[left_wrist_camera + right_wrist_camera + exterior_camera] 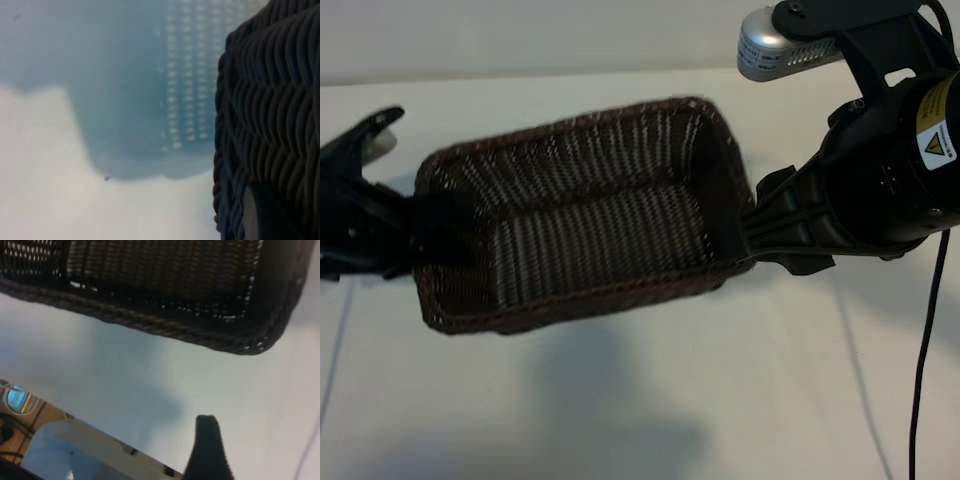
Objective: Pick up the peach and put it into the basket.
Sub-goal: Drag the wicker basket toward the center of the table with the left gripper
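Note:
The dark brown woven basket (580, 305) hangs tilted above the white table, casting a shadow below it. My left gripper (435, 235) is shut on the basket's left end wall, and the weave (270, 100) fills one side of the left wrist view. My right gripper (755, 230) stands open at the basket's right end. In the right wrist view one black finger (207, 445) shows, apart from the basket's braided rim (175, 330), with nothing against it. The peach is out of view; the part of the basket's inside that shows holds nothing.
A silver camera (770, 45) sits on the right arm, and a black cable (920, 380) hangs down at the right. The table's edge and a pale frame (75, 440) show in the right wrist view. White tabletop (650, 420) lies under the basket.

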Controlling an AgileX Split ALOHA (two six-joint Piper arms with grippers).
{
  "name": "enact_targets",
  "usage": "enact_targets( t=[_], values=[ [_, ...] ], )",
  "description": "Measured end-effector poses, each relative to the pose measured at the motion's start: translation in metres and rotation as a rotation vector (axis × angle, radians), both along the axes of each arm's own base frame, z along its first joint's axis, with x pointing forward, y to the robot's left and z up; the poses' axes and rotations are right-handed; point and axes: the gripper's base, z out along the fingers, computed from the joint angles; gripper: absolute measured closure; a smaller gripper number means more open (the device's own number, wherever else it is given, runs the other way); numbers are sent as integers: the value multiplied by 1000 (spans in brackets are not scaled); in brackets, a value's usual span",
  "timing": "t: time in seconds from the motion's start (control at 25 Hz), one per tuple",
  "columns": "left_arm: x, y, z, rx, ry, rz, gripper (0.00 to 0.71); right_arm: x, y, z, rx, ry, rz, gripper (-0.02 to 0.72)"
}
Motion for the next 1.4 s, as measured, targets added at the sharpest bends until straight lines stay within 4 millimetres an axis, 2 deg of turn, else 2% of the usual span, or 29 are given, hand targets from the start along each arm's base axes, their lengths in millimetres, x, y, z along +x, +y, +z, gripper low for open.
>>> enact_targets(
  t=[0.16, 0.36, 0.56, 0.68, 1.24, 1.4],
  values=[
    [13, -1, 20, -5, -44, -29, 611, 0, 0, 0, 0, 0, 0, 183],
    [30, -14, 22, -1, -25, -100, 611, 0, 0, 0, 0, 1, 0, 183],
    [45, -47, 9, 23, 20, -189, 611, 0, 0, 0, 0, 1, 0, 183],
    [51, -59, -1, 71, 51, -211, 611, 0, 0, 0, 2, 2, 0, 183],
    [69, -65, -46, 104, 107, -191, 611, 0, 0, 0, -1, 5, 0, 183],
    [70, -66, -47, 103, 83, -211, 613, 0, 0, 0, -1, 6, 0, 183]
  ],
)
